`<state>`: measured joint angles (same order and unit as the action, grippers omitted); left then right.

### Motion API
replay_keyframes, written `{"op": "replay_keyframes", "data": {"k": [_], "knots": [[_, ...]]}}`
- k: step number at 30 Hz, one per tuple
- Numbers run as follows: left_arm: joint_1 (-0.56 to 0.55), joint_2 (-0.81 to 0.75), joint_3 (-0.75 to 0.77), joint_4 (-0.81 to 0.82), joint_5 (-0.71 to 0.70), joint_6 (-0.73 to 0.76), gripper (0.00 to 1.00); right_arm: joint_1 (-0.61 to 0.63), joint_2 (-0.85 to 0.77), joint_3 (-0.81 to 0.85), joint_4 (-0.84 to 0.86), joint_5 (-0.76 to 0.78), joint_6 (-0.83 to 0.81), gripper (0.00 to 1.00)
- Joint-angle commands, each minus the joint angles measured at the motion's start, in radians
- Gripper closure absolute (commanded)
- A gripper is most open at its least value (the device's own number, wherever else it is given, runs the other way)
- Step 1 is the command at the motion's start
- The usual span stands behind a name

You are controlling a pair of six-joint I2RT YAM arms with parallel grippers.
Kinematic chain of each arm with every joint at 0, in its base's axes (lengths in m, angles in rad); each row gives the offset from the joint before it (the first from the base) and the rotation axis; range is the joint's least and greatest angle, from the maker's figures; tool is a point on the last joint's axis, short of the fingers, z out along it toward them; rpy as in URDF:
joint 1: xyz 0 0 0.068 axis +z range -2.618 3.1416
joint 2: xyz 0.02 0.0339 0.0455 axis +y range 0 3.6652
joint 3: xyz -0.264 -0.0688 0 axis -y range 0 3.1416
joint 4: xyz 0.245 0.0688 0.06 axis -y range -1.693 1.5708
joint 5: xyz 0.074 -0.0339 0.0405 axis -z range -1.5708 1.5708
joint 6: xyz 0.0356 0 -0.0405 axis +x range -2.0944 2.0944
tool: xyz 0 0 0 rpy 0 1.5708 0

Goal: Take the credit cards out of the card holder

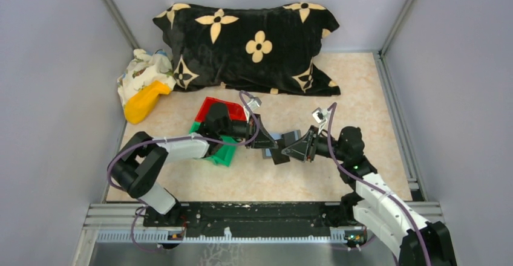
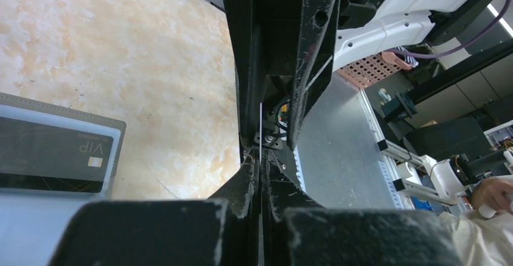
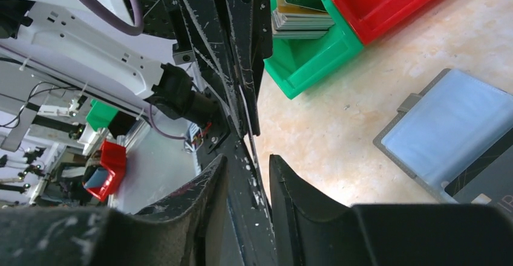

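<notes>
**Figure.** The card holder lies open and flat at the centre of the counter, directly under the two meeting claws. From the holder, the green bin is at 9 o'clock, the red bin at 10 o'clock and the pillow at 12 o'clock.

The left claw is closed on a thin pale strip, apparently a credit card seen edge-on. The right claw faces it tip to tip, its jaws partly apart and gripping nothing that can be made out.

**Handling (judged).** A card is probably light, stiff and slick, so a flat pinch across an exposed short edge suits it best. The holder looks thin, soft and light, and would likely slide or lift with a card unless pinned at a corner away from the sleeve mouth.

**Views.**
- **Left wrist:** shows a dark VIP card seated in a sleeve of the holder, at 9 o'clock from the claw.
- **Right wrist:** shows the holder's blue-grey inner face and alone shows a stack of cards in the green bin.
- **Overhead:** resolves neither of these, but alone gives both arms' layout.
</notes>
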<state>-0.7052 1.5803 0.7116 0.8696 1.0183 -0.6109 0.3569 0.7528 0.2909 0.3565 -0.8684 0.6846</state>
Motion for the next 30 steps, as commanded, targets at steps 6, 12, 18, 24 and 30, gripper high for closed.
{"op": "replay_keyframes", "data": {"k": [6, 12, 18, 24, 30], "knots": [[-0.001, 0.067, 0.0, 0.306, 0.0, -0.198, 1.0, -0.003, -0.028, 0.033, 0.064, -0.018, -0.008, 0.85], [0.0, 0.042, 0.018, 0.225, -0.015, -0.148, 0.85, -0.003, -0.044, 0.04, 0.055, -0.013, -0.002, 1.0], [0.074, -0.189, -0.025, -0.236, -0.31, 0.082, 0.14, -0.003, -0.009, 0.158, -0.158, 0.065, -0.113, 1.0], [0.146, -0.457, -0.06, -0.578, -0.672, 0.133, 0.03, 0.045, 0.12, 0.256, -0.187, 0.113, -0.177, 1.0], [0.157, -0.592, -0.067, -0.726, -0.779, 0.141, 0.03, 0.284, 0.348, 0.456, -0.328, 0.339, -0.333, 1.0]]}}
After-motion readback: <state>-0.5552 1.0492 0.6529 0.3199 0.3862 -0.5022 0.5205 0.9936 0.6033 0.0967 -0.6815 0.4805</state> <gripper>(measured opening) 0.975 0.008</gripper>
